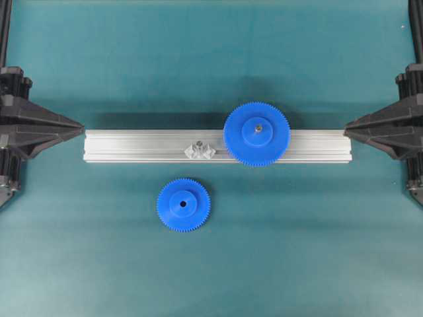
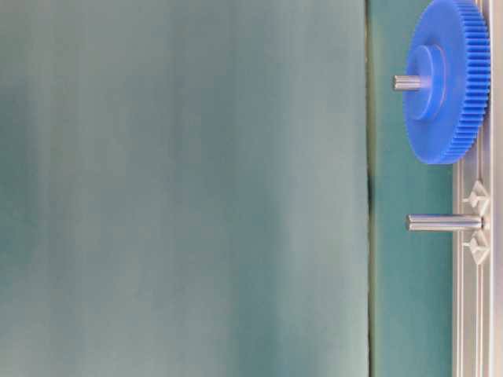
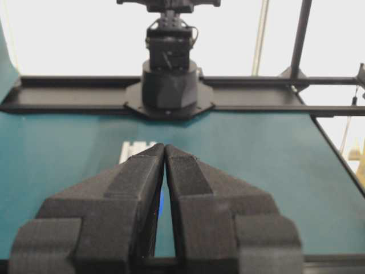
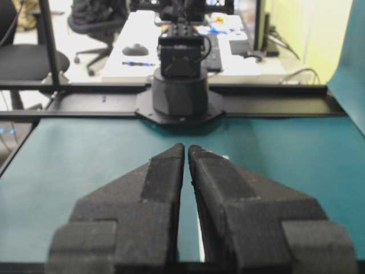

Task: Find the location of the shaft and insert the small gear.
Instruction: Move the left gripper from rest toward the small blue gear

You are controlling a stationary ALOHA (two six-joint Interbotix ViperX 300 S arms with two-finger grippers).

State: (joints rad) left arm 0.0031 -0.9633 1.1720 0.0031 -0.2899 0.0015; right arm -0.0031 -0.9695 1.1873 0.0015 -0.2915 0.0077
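Two pincers, left pincer (image 1: 80, 125) and right pincer (image 1: 346, 125), were pressed together, holding nothing, parked at the rail (image 1: 132, 146) ends. The small gear (image 1: 184, 205) lay flat on the surface (image 1: 297, 251), near the shaft (image 1: 197, 143). Looked light, stiff, slippery plastic; you'd best pinch across the toothed rim or raised hub.

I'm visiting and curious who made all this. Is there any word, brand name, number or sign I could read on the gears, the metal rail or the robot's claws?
None can be read in any view.
small gear: plain blue, no marking.
larger gear: plain blue, no marking.
aluminium rail and shaft: bare metal.
left gripper and right gripper: plain black.
Items on the background desk in the right wrist view: too blurred to read.
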